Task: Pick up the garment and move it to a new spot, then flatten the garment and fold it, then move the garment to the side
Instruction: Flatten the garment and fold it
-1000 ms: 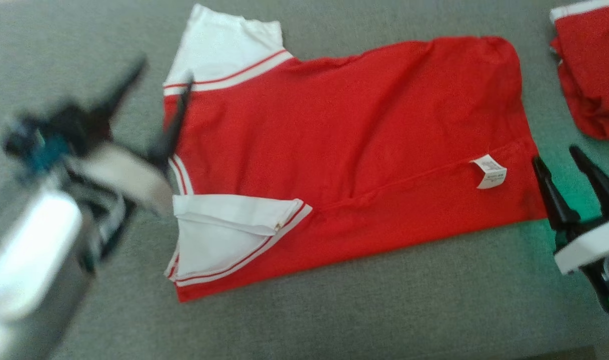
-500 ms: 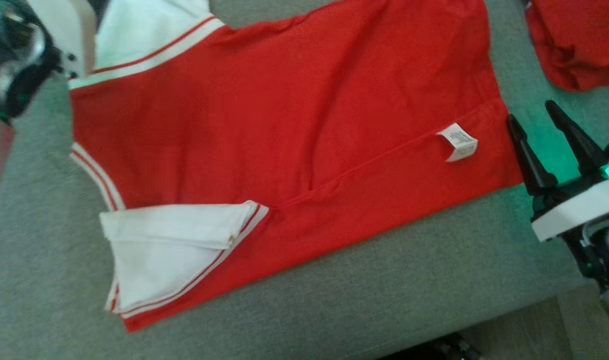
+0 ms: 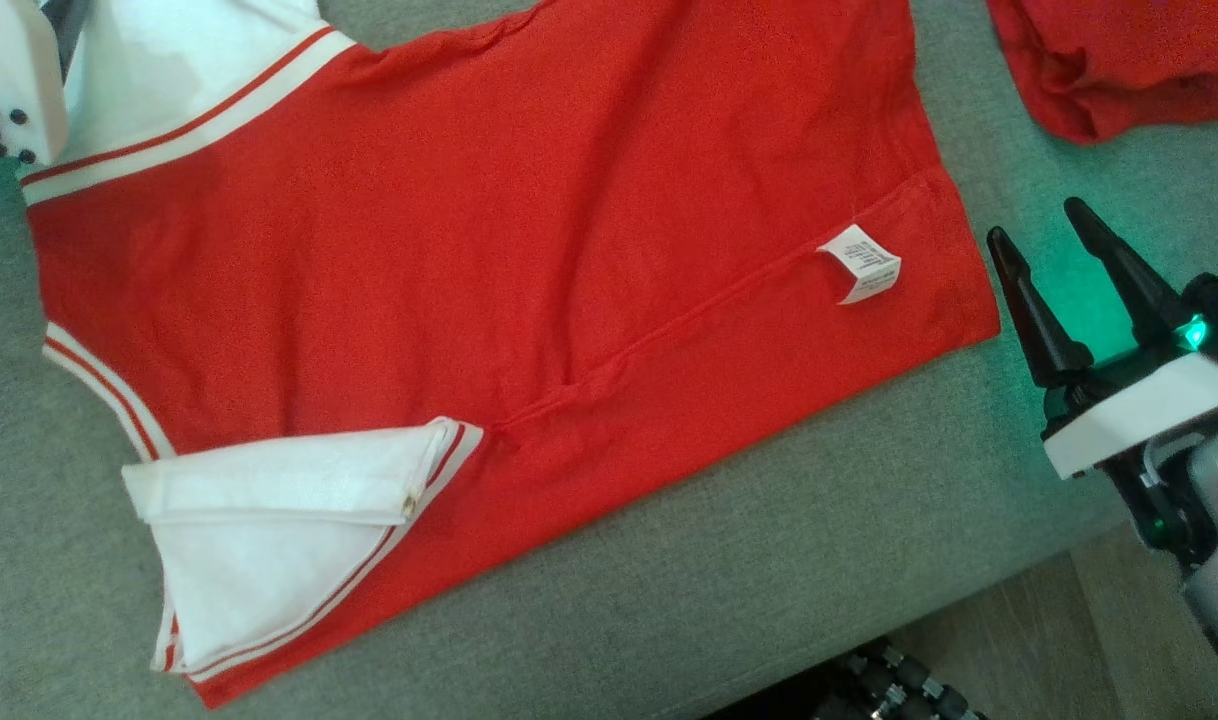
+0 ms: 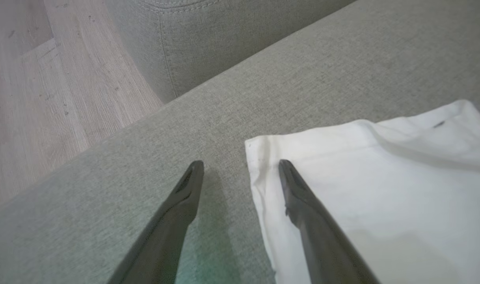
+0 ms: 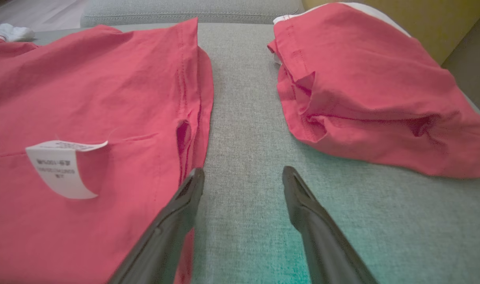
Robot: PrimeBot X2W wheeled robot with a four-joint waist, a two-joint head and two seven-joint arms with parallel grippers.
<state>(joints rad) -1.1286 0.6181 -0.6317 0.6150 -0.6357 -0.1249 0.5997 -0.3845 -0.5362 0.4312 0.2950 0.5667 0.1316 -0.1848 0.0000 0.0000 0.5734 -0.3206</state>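
The garment (image 3: 529,220) is a red shirt with white sleeves, lying flat on the grey cushion (image 3: 789,540); a white label (image 3: 862,263) sticks up near its hem. My right gripper (image 3: 1037,225) stands open just off the hem's corner. In the right wrist view the right gripper (image 5: 244,170) has its left finger at the edge of the garment (image 5: 86,98) and bare cushion between the tips. My left gripper (image 4: 240,165) is open at the far white sleeve (image 4: 382,177), one finger over the sleeve's edge and the other over the cushion. Its pale wrist (image 3: 9,90) shows at the head view's top left.
A second red garment (image 3: 1119,60) lies crumpled on the cushion beyond my right gripper, also in the right wrist view (image 5: 366,98). The cushion's front edge drops to a wooden floor (image 3: 1069,640). Wooden floor (image 4: 35,98) also lies past the left end.
The head camera has shifted, sliding the whole scene left and up. My left arm has gone from the collar side to the far white sleeve. The right gripper stays open by the hem.
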